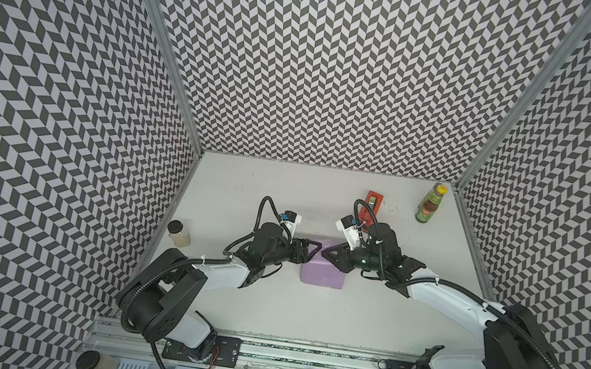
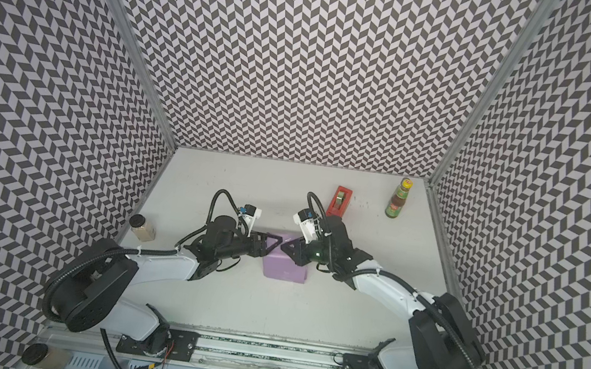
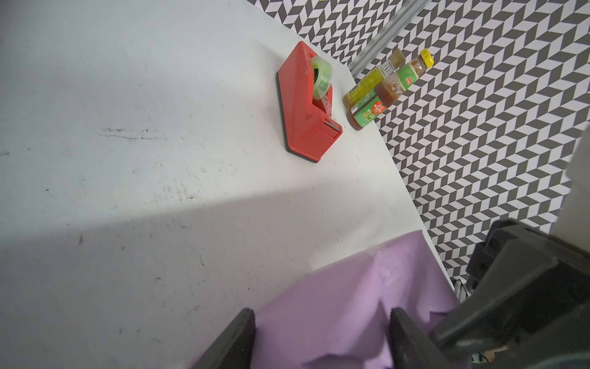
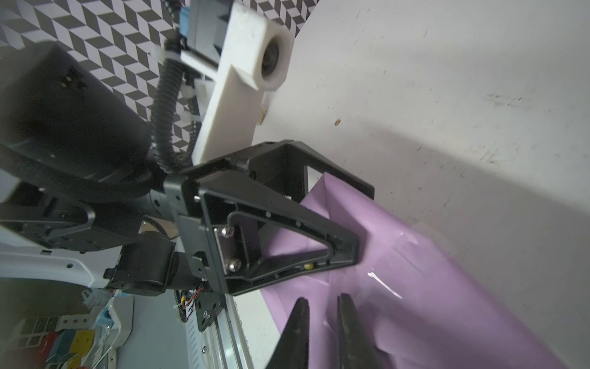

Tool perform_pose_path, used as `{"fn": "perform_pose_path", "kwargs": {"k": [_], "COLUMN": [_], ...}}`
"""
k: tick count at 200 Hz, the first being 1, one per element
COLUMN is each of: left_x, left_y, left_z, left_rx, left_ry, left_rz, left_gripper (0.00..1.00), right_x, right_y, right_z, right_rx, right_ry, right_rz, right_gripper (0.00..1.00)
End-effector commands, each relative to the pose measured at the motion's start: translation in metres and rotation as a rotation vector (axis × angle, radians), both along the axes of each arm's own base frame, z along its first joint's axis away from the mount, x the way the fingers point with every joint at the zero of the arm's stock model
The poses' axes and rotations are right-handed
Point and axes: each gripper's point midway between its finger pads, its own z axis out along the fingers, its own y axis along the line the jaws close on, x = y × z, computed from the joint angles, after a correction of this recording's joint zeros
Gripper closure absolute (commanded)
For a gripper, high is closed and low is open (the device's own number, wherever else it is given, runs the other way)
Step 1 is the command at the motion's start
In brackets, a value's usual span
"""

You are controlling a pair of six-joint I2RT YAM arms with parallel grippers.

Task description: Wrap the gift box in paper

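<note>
Near the red tape dispenser (image 1: 371,204), the paper (image 1: 320,275) hides your gift box. Your left gripper (image 3: 321,319) straddles its end nearer the dispenser, jaws wide; your right gripper (image 4: 323,300) sits nearly closed on top, grip unclear.

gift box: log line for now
gift box under lilac paper | left pincer open astride end near dispenser | right pincer nearly shut, same end
</note>
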Motion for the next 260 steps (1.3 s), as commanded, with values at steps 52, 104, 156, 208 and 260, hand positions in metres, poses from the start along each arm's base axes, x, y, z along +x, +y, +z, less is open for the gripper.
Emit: {"fn": "perform_pose_path", "kwargs": {"k": [52, 104, 156, 208, 260], "left_x": [-0.016, 0.024, 0.025, 0.015, 0.021], "left_y": [0.012, 0.001, 0.031, 0.072, 0.091], "left_z": [-0.042, 0.039, 0.086, 0.085, 0.086], "left_rx": [0.122, 0.038, -0.001, 0.069, 0.076], "left_ry": [0.14, -0.033, -0.122, -0.141, -0.151], "left_rz": [-0.003, 0.029, 0.079, 0.135, 0.184], "left_gripper": [0.27, 0.1, 0.08, 0.11, 0.11], "right_x": [0.021, 0.009, -0.021, 0.048, 0.105], "right_y": [-0.047, -0.087, -0.072, -0.054, -0.042], "right_z": [0.042, 0.028, -0.011, 0.006, 0.027], "right_rx": [-0.001, -0.079, -0.06, -0.104, -0.052], "right_ry": [-0.105, -0.207, -0.266, -0.287, -0.198], "right_rz": [-0.098, -0.264, -0.275, -0.387, -0.369], "right_gripper": [0.7, 0.4, 0.24, 0.28, 0.33]}}
